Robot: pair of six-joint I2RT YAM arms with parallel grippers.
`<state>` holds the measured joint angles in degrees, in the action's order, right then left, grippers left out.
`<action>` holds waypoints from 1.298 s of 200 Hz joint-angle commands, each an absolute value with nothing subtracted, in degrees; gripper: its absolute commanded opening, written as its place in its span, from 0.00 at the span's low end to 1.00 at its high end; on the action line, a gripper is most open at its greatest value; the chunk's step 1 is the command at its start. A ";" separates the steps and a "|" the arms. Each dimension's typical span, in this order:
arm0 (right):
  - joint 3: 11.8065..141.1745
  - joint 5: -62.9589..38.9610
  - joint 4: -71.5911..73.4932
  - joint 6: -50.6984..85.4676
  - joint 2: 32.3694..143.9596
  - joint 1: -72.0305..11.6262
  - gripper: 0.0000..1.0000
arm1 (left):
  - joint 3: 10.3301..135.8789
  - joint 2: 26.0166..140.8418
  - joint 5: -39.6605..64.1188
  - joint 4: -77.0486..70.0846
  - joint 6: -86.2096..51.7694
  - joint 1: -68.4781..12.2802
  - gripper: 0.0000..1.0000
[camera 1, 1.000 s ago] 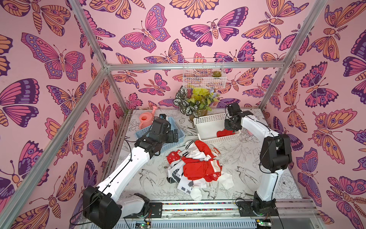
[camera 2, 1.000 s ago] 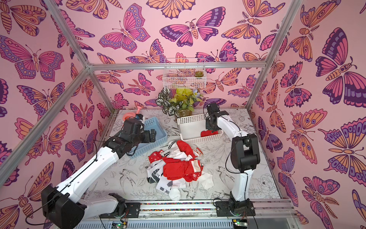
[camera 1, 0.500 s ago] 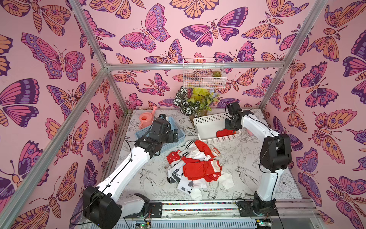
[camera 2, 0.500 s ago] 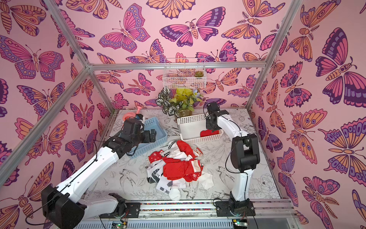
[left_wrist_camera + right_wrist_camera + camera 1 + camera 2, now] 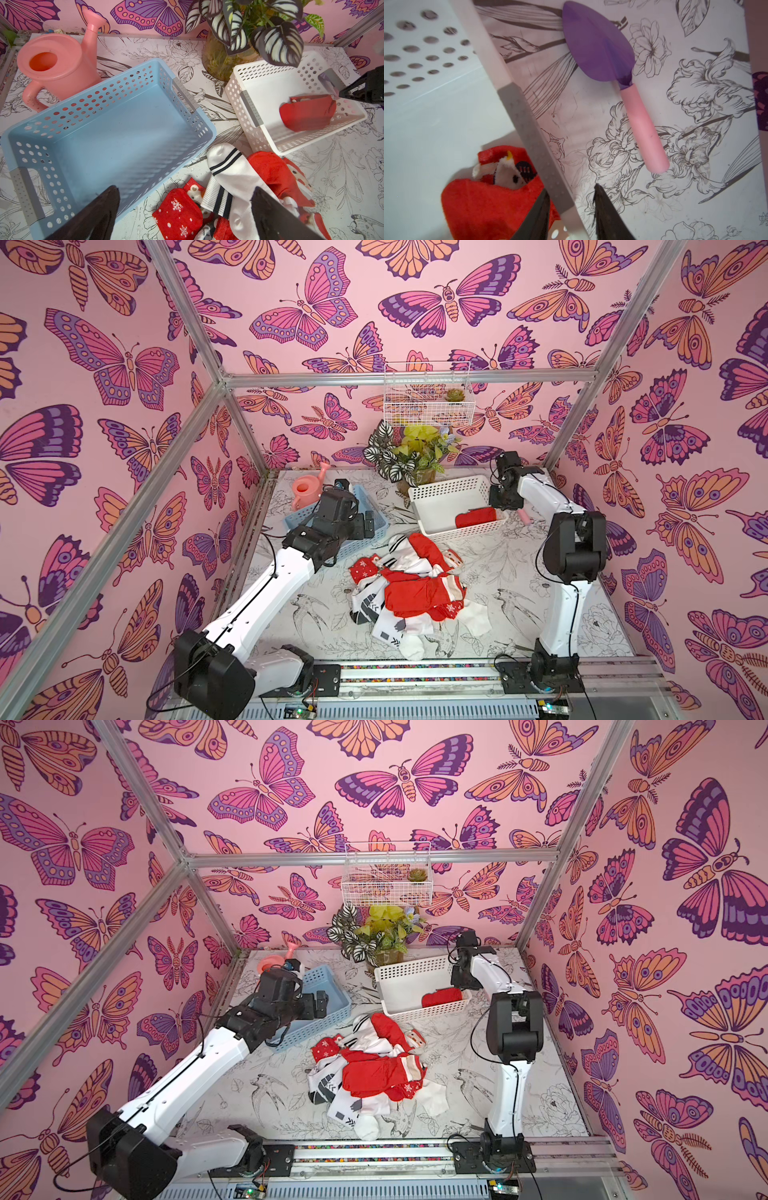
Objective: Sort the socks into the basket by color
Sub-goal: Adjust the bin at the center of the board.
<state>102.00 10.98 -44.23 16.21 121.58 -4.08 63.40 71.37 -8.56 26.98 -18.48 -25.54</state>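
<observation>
A pile of red and white socks [image 5: 415, 597] [image 5: 374, 1073] lies in the middle of the table. One red sock [image 5: 476, 517] [image 5: 483, 199] lies in the white basket [image 5: 449, 486] [image 5: 249, 108], by its right end. My right gripper [image 5: 498, 504] [image 5: 570, 187] is nearly closed, its fingers astride that basket's grey-handled rim. My left gripper [image 5: 368, 522] [image 5: 184, 188] hangs wide open and empty over the blue basket [image 5: 328, 990] [image 5: 116, 128], at its corner nearest the pile. Below it lie a white black-striped sock [image 5: 230, 166] and a red snowflake sock [image 5: 178, 209].
A pink watering can [image 5: 307, 489] [image 5: 56, 62] stands behind the blue basket. A potted plant [image 5: 411, 460] sits at the back between the baskets, under a wire wall basket [image 5: 428, 402]. A purple trowel with a pink handle [image 5: 600, 47] lies right of the white basket.
My right gripper has moved a little to the right, and the white basket has shifted slightly the same way. The left arm and the pile have not moved.
</observation>
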 commanded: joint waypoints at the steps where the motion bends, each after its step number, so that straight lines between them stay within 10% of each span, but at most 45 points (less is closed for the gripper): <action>1: 103.46 8.50 -46.01 15.56 122.85 -3.43 0.38 | 62.83 71.58 -7.91 26.60 -18.72 -25.84 1.00; 143: 97.21 6.92 -44.17 14.31 119.02 -0.62 0.16 | 62.68 71.32 -7.65 26.41 -18.87 -25.85 1.00; 259: 95.54 11.25 -47.23 13.01 108.78 -4.73 0.37 | 62.66 70.80 -7.65 26.28 -18.97 -25.84 1.00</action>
<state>95.31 9.50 -44.66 12.40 113.38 -1.54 63.40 71.37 -8.36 26.94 -18.50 -25.54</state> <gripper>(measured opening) 0.369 0.999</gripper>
